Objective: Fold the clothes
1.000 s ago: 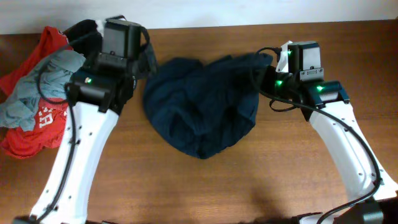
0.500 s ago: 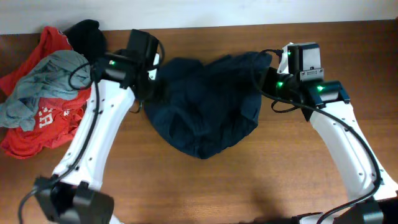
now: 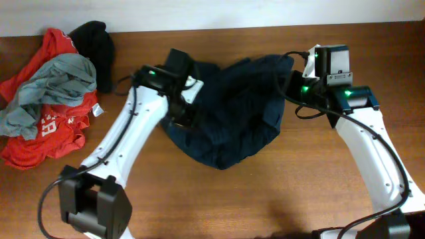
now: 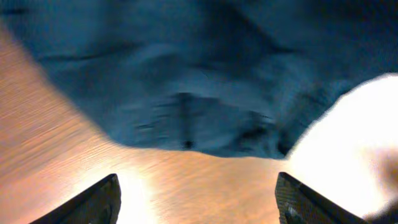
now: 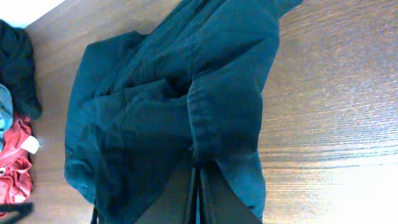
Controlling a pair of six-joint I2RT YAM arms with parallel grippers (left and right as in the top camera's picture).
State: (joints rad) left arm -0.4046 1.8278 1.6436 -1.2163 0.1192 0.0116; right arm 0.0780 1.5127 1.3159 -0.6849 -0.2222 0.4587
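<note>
Right tool [image 5: 198, 177] is pinching closed on a seamed edge of the navy garment [image 3: 229, 123], with the cloth draping away from its fingers. Left tool [image 4: 198, 183] is hanging with its fingers spread wide and nothing between them, over the garment's edge where cloth meets bare bench [image 3: 265, 199]. The garment is lying bunched mid-bench between the two arms, wrinkled, its legs not laid out.

Judgement: the task is sitting near its start. No fold is showing; spreading flat and every fold are remaining.

Red shirt [image 3: 40, 133], grey tee [image 3: 46, 83] and black garment [image 3: 96, 40] are lying heaped at the bench's left end.
</note>
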